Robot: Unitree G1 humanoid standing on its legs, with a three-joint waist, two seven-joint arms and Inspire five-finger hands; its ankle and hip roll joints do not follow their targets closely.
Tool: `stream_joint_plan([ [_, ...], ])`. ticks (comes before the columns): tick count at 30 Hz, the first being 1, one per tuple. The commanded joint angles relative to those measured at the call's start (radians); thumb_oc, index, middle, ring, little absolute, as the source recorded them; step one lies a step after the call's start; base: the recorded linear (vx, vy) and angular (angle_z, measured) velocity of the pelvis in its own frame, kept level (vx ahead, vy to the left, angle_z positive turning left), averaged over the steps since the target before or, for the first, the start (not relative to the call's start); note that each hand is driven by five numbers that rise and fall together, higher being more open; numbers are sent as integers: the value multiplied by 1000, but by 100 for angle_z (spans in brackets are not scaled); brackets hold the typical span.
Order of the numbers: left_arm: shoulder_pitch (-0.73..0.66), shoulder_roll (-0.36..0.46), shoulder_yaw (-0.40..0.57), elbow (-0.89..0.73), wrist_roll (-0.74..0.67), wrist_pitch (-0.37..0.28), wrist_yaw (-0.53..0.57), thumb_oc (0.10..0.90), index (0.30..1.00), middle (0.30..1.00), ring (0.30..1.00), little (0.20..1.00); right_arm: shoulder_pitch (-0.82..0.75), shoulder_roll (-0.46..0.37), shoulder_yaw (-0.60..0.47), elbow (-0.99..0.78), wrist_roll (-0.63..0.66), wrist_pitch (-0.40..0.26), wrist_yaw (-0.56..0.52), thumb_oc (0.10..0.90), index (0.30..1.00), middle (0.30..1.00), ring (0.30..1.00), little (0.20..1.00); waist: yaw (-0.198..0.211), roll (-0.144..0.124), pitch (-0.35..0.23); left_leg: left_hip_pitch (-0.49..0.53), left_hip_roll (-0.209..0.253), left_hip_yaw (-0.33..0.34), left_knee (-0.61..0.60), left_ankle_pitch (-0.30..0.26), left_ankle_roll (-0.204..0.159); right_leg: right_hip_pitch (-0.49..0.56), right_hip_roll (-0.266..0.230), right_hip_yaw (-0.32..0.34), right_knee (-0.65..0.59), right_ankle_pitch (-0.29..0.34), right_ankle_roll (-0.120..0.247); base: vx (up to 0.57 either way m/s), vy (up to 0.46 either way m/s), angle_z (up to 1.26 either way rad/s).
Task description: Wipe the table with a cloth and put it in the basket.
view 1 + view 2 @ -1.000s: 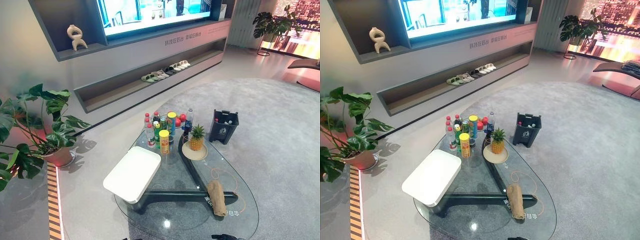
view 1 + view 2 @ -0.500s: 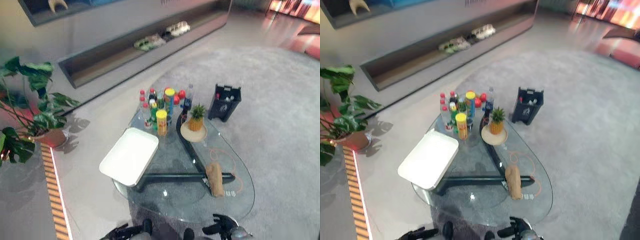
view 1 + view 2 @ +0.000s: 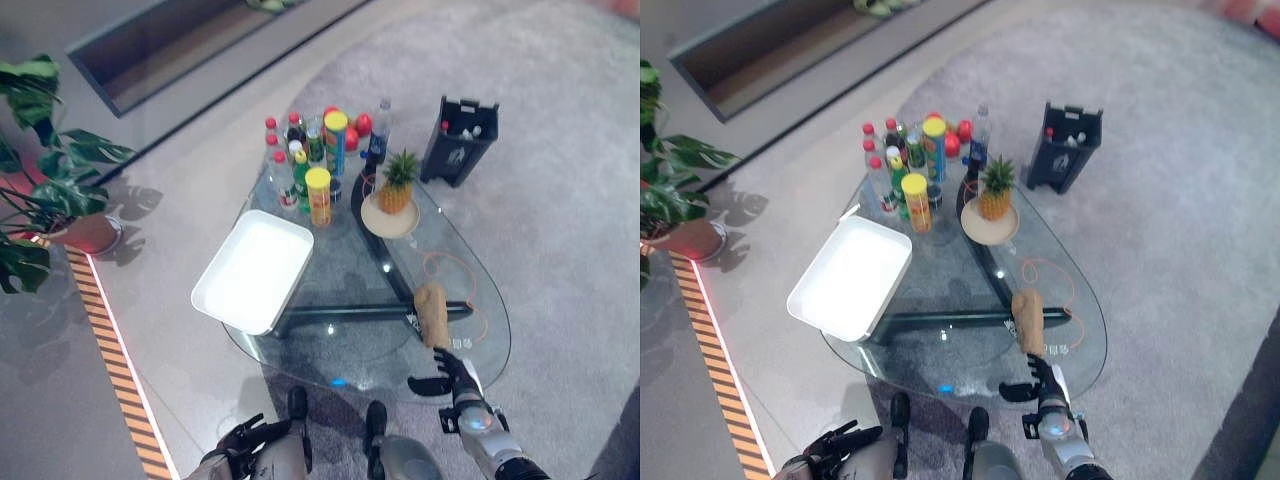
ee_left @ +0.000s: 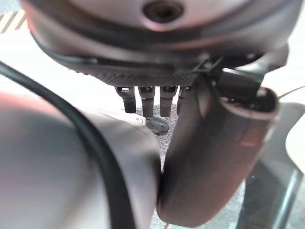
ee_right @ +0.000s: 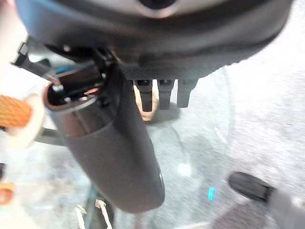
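both hands (image 3: 455,375) (image 3: 245,440) in view, fingers relaxed | tan cloth (image 3: 432,313) rolled, on glass table (image 3: 350,340)

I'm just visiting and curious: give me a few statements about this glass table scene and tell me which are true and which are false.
1. The rolled tan cloth lies on the oval glass table. True.
2. The robot's right hand grips the cloth. False: it is open at the table's near edge, just short of the cloth.
3. A pineapple stands on a round plate. True.
4. The white rectangular tray holds the bottles. False: it is empty; the bottles and cans stand beside it at the far end.
5. The dark bin stands on the table. False: it stands on the grey carpet beyond the table.
6. The left hand hangs low, away from the table. True.
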Motion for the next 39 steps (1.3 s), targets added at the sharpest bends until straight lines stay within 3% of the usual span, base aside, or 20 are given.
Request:
stream_joint_plan([
  [1, 29, -14, -21, 6, -21, -26, -3, 800, 900, 900, 900, 900, -23, -59, -25, -177, 3, -64, -100, 800, 900, 900, 900, 900, -26, -41, 18, -15, -83, 84, 138, -164, 41, -107, -2, 77, 55, 23, 20, -55, 55, -4],
  [5, 22, -15, -27, -11, -27, -39, -2, 800, 900, 900, 900, 900, -33, -70, -45, -225, -6, -77, -134, 800, 900, 900, 900, 900, -33, -36, 46, -59, -86, 88, 166, -165, 43, -158, -6, 79, 83, 25, 19, -49, 44, -10],
  [18, -11, -22, -52, -103, -56, -72, -2, 800, 900, 900, 900, 900, -141, -118, -116, -397, -53, -88, -395, 800, 900, 900, 900, 900, -40, -11, 163, -225, -99, 109, 282, -175, 45, -327, -12, 65, 174, 30, 9, -24, 29, 0],
  [39, -63, -16, -140, -241, -165, -99, 44, 800, 900, 900, 900, 900, -366, -119, -99, -420, -15, -28, -636, 800, 900, 900, 900, 900, -23, 28, 163, -480, -118, 108, 344, -157, 47, -599, -27, 62, 251, 55, 6, -1, 9, -1],
])
